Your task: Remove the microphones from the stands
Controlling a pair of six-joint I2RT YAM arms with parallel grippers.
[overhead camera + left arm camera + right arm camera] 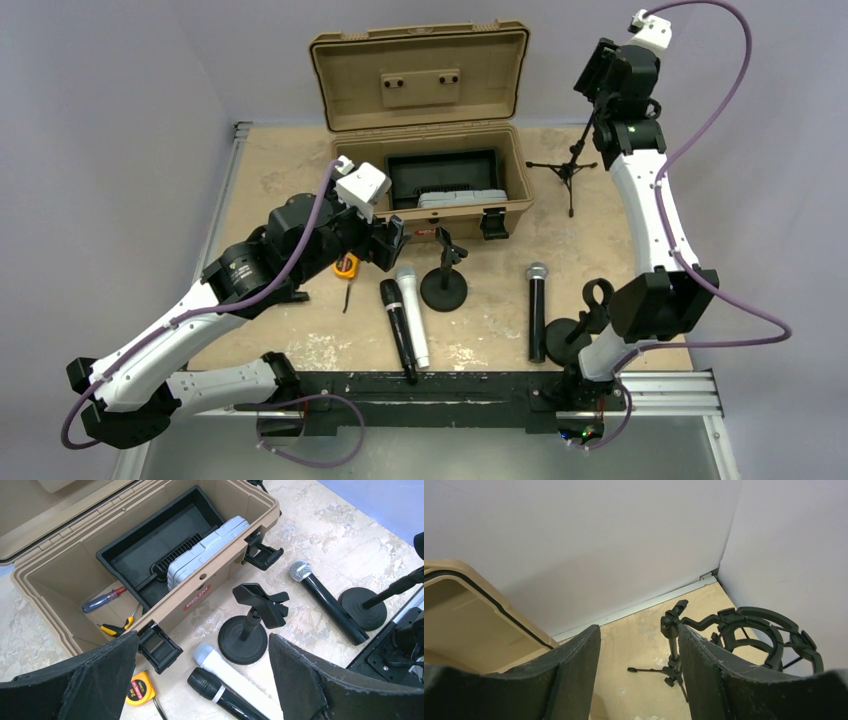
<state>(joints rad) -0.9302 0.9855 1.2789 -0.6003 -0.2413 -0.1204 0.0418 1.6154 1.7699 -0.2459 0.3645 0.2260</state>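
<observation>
Three microphones lie flat on the table: a white one (412,315), a black one (398,330) beside it, and a black one with a silver grille (538,310). A round-base desk stand (444,285) stands between them, its clip (265,602) empty. My left gripper (392,243) is open and empty, hovering above the heads of the white microphone (235,677) and the black one (220,692), left of the desk stand (247,635). My right gripper (600,72) is open and empty, raised high at the back right over a tripod stand (671,650) with an empty shock mount (764,635).
An open tan toolbox (420,215) stands at the back middle, with a black tray, a grey case and screwdrivers (102,600) inside. A yellow tape measure (346,265) lies by its left latch. A second round-base stand (570,335) with a ring holder sits near the right arm's base.
</observation>
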